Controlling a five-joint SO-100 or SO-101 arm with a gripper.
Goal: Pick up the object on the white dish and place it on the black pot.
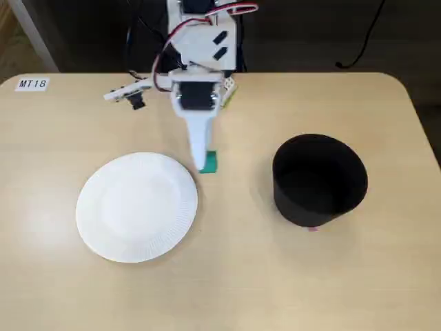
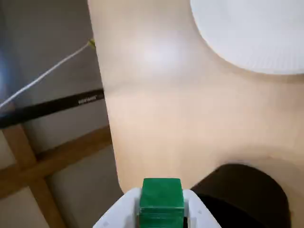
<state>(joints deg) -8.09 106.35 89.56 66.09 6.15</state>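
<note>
Bright, even light; soft glare on the table (image 2: 156,54) (mildly blurry).

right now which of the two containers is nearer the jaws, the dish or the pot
The white dish: the jaws, closed on the green block, sit just off its rim, while the black pot stands farther right.

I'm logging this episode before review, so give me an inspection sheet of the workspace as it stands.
Surface: light wooden table, bare apart from the items below.
Job's things: white dish empty; black pot to its right in the fixed view; green block held off the dish.
Clutter: small label reading MT18 at the table's far left corner.
Grippers: end effector shut on the green block, between dish and pot.
Cables: red and white wires on the arm; black cable behind the table.
Surroundings: wooden frame below the table edge in the wrist view.
</note>
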